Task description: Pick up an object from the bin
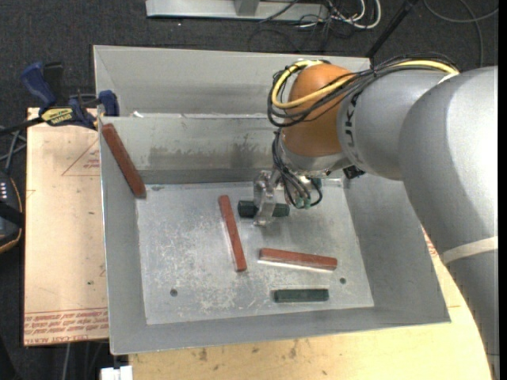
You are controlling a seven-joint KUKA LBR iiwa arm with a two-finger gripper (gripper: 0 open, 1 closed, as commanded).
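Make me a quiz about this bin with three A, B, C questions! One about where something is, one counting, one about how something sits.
1. Where is the pincer?
A. at the front rim
B. beside the small dark block near the back wall
C. over the far left corner

2. How many reddish-brown sticks are in the bin?
A. one
B. three
C. five

3. How does the left stick sit?
A. leaning against the left wall
B. flat mid-floor
C. standing on end

Answers:
1 B, it hangs right by that block.
2 B, one at the wall, two on the floor.
3 A, it slants up the wall.
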